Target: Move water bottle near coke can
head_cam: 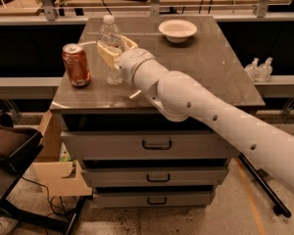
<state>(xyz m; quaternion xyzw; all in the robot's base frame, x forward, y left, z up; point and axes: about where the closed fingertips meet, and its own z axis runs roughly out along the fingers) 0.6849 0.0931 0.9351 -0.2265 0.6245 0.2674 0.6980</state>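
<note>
The robot's hand (114, 48) sits over the left part of the desk, its two cream-coloured fingers (107, 54) open around the tall clear plastic water bottle (110, 33) with a white cap, one finger across the bottle's near-left side and the other behind it to the right. The water bottle stands upright, its base on the desk. Behind the hand, the thick white arm (196, 102) runs back to the lower right and passes out over the desk's front edge.

Just left of the bottle, near it but not touching, the short red-orange metal coke can (76, 65) with a silver top stands upright close to the left edge. A shallow white bowl (177, 30) rests well apart at the back of the grey-brown desk (210, 62), which has three grey drawers (157, 144) with dark handles below. Two small clear bottles (259, 69) stand on a ledge to the right.
</note>
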